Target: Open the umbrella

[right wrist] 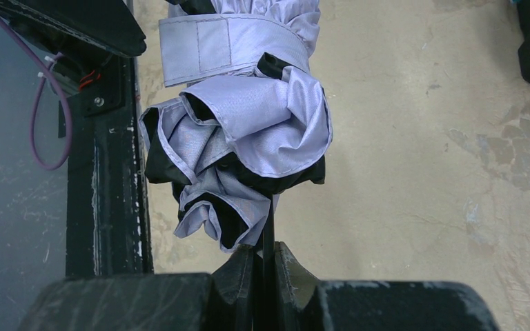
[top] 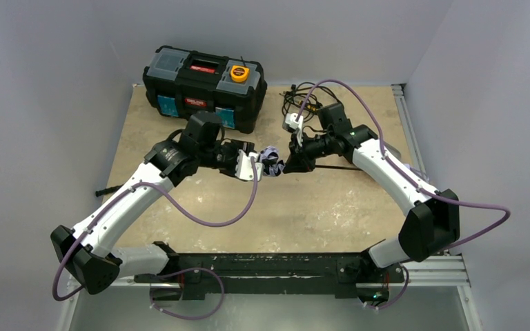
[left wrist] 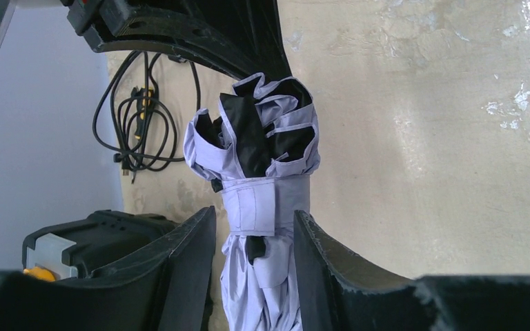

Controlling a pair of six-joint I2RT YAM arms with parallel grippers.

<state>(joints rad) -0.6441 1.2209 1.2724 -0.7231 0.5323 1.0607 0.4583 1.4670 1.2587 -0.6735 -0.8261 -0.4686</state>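
Observation:
The umbrella (top: pixel 271 161) is a folded lilac-white bundle with black lining, held above the table between my two grippers. My left gripper (top: pixel 252 165) is part open round the canopy; in the left wrist view its fingers (left wrist: pixel 193 241) flank the cloth (left wrist: pixel 262 152) just below the closed strap (left wrist: pixel 252 207). My right gripper (top: pixel 291 164) is shut on the thin black shaft (right wrist: pixel 268 234), which comes out of the ruffled canopy end (right wrist: pixel 241 131). The strap (right wrist: pixel 221 41) is still wrapped round the canopy. The handle is hidden.
A black toolbox (top: pixel 203 86) with a yellow tape measure (top: pixel 239 72) stands at the back left. A tangle of black cables (top: pixel 303 103) and a yellow-and-black piece (top: pixel 292 122) lie behind the right gripper. A thin black rod (top: pixel 335 167) runs beside the right forearm.

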